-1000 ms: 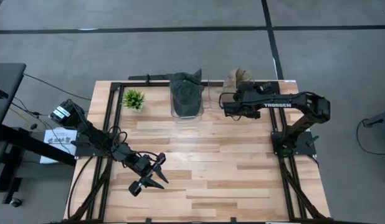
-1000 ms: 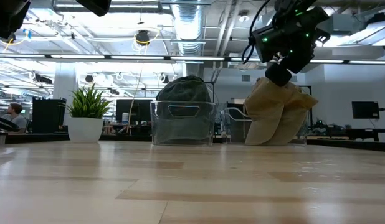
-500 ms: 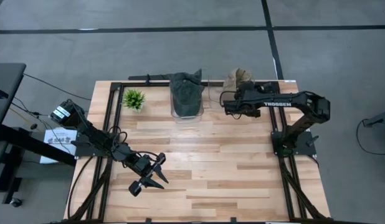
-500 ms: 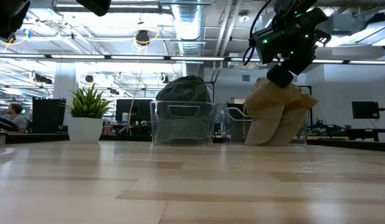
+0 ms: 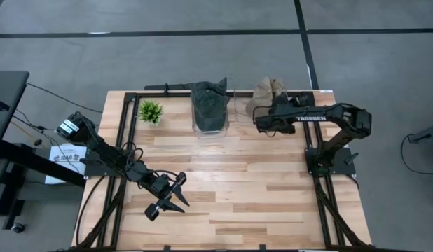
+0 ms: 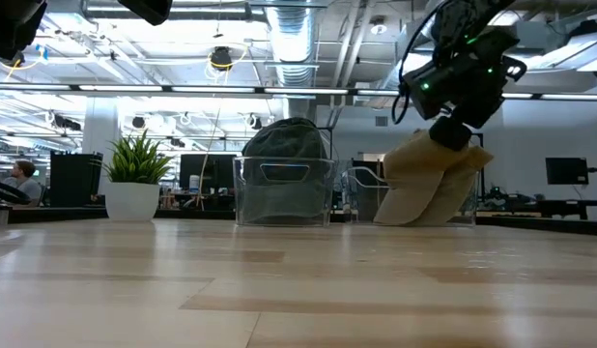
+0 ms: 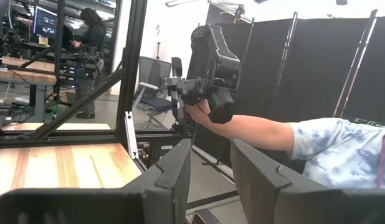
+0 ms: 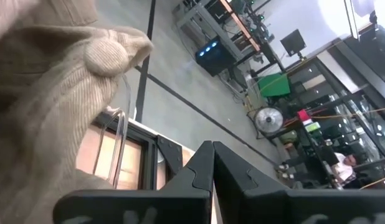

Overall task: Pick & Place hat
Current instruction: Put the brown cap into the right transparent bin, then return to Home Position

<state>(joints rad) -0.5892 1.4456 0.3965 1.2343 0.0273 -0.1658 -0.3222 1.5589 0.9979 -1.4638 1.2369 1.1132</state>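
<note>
Your right claw [image 5: 260, 120], fingers pressed together, hangs against the tan hat [image 5: 266, 89] at the tabletop's [image 5: 230, 182] far right, apparently to push it down, while your left claw [image 5: 176, 196] waits half-apart near-left.

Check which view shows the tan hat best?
Low view: the tan hat shows side-on, nearly whole, resting below the right gripper by the clear bin. High view shows a small tan patch beside the arm. Right wrist view shows cropped fabric and its top button. Left wrist view: none.
</note>
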